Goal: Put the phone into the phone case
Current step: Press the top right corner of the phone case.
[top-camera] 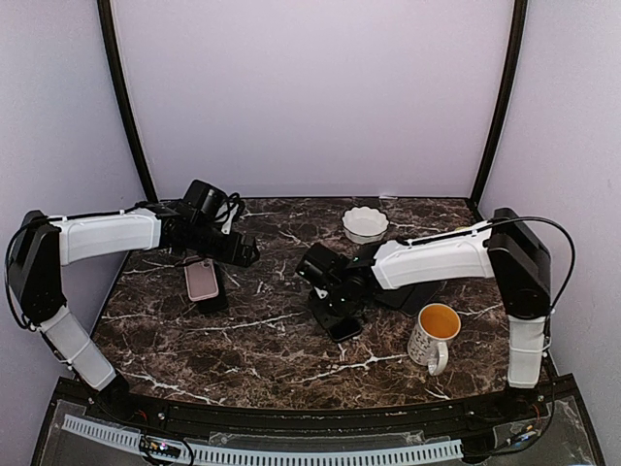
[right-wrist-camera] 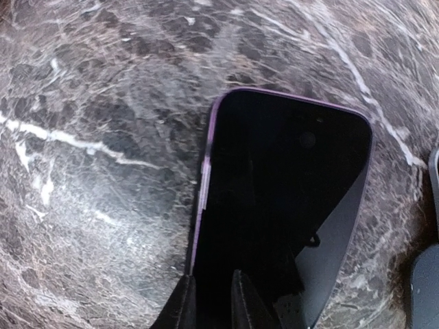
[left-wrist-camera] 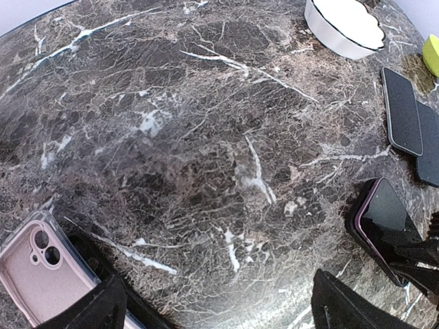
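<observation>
The phone (right-wrist-camera: 288, 192) has a black screen and a purple rim. It sits near the table's middle (top-camera: 342, 325) and also shows in the left wrist view (left-wrist-camera: 384, 219). My right gripper (right-wrist-camera: 212, 295) is shut on its near left edge, one finger outside the rim and one on the screen; in the top view it (top-camera: 333, 296) is over the phone. The phone case (left-wrist-camera: 38, 271) is pink with a clear rim and camera holes, and lies flat at the left (top-camera: 202, 280). My left gripper (left-wrist-camera: 219, 301) is open and empty, just right of the case (top-camera: 247, 254).
A white scalloped bowl (top-camera: 365, 223) stands at the back, also in the left wrist view (left-wrist-camera: 343, 24). A mug (top-camera: 434, 335) with an orange inside stands at the front right. Two dark flat slabs (left-wrist-camera: 401, 110) lie beyond the phone, under my right arm.
</observation>
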Robot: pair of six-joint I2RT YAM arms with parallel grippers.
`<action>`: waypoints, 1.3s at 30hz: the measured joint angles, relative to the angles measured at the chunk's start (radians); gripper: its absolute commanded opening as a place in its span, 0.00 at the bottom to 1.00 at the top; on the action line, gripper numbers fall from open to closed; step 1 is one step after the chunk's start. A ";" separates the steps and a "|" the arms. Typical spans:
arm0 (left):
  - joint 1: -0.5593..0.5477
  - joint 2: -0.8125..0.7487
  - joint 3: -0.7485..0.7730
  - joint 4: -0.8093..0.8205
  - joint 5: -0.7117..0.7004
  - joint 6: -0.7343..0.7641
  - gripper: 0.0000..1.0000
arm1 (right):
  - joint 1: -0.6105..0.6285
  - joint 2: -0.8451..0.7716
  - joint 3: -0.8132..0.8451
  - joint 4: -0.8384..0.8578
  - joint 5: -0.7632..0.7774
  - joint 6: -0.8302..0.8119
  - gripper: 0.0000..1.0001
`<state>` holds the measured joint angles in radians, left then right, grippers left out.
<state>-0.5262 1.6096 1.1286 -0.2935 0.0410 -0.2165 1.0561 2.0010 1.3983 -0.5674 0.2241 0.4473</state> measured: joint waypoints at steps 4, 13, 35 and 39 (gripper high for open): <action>0.000 0.000 0.000 0.000 0.000 0.001 0.96 | -0.018 0.001 0.069 -0.103 0.025 -0.021 0.91; 0.000 0.000 0.000 0.000 -0.004 0.008 0.95 | -0.090 -0.017 0.158 -0.181 0.052 -0.013 0.83; 0.000 0.000 0.000 0.000 -0.004 0.008 0.95 | -0.143 -0.104 -0.132 -0.089 -0.164 0.029 0.21; 0.000 0.000 0.000 0.000 -0.005 0.011 0.95 | -0.143 -0.111 -0.141 -0.087 -0.160 0.029 0.27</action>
<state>-0.5262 1.6096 1.1286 -0.2939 0.0364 -0.2058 0.9134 1.8900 1.2572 -0.6544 0.0643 0.4759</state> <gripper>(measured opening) 0.948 0.213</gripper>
